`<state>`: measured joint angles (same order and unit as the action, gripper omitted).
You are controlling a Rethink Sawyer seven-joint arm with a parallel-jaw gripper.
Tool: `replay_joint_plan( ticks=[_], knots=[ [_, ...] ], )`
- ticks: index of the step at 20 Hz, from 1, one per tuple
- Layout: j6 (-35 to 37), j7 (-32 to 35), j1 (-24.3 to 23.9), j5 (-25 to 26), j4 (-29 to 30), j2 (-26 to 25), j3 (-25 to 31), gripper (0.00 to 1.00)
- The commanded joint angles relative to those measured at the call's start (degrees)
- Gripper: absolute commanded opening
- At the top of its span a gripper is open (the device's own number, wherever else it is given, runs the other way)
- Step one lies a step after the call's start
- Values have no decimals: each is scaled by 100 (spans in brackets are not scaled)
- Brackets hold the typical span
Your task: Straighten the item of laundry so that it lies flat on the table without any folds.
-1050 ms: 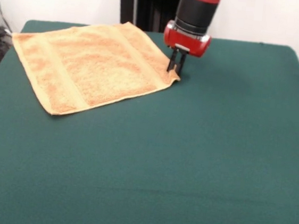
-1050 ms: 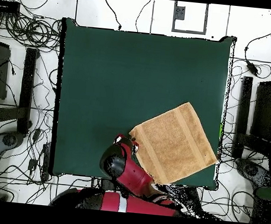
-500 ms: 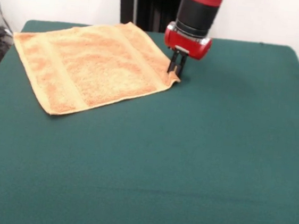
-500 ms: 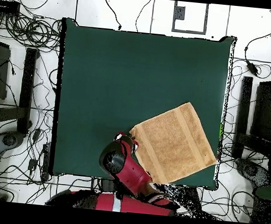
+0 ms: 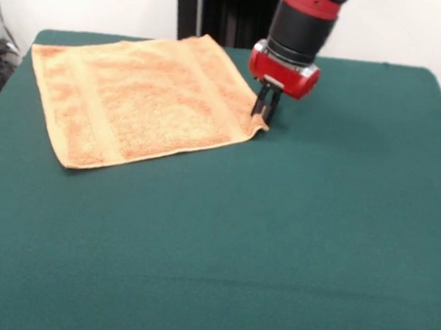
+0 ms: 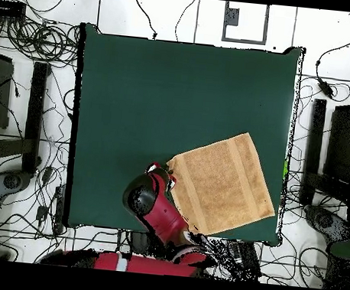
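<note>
dragging the pinched corner outward looks like the step in hand: the gripper has its fingers nearly closed on the right-hand corner of the towel, low against the table. a steady, low pull away from the opposite corner should keep the cloth from bunching. the towel lies spread near the table's far left part in the front view, roughly square, nubby orange-tan terry with flatter woven bands. the tabletop is a dark green, felt-like cloth.
</note>
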<state>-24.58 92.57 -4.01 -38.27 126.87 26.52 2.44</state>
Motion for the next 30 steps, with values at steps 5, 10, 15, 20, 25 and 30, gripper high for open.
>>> replay_joint_plan(
  ticks=[5, 10, 15, 20, 25, 30],
  knots=[
    [215, 1946, 710, -1609, -1712, -536, 889, 0],
    [175, 1833, 945, -2308, -1925, -592, 881, 0],
    [66, 1542, 1158, -3207, -2111, -635, 922, 0],
    [-54, 1179, 1269, -3928, -2254, -656, 1020, 0],
    [-197, 922, 1332, -4388, -2390, -694, 1086, 0],
    [-348, 717, 1318, -4788, -2529, -713, 1210, 0]
  ],
)
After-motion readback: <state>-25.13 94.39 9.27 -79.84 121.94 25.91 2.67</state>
